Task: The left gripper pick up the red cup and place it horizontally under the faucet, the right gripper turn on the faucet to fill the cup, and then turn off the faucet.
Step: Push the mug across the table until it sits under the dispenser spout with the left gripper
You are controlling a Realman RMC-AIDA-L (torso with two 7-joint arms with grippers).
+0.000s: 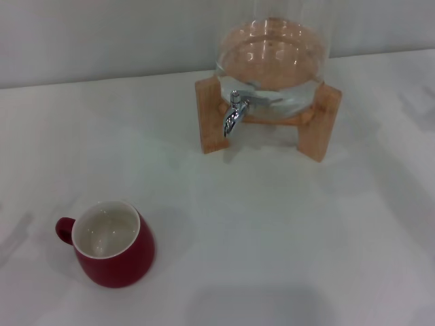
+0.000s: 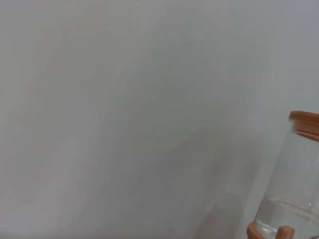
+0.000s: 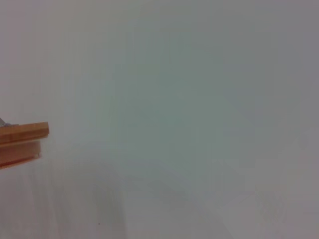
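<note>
The red cup (image 1: 112, 246) stands upright on the white table at the near left, white inside, its small handle pointing left. The faucet (image 1: 235, 111) is a chrome spigot with its spout pointing down, projecting from a clear glass dispenser (image 1: 273, 62) that rests on a wooden stand (image 1: 211, 115) at the far middle. The dispenser holds some water. Part of the dispenser (image 2: 294, 184) shows in the left wrist view, and a piece of the wooden stand (image 3: 22, 142) shows in the right wrist view. Neither gripper is in any view.
The white table (image 1: 285, 231) runs from the near edge to a pale wall (image 1: 102, 34) behind the dispenser. Open tabletop lies between the cup and the stand.
</note>
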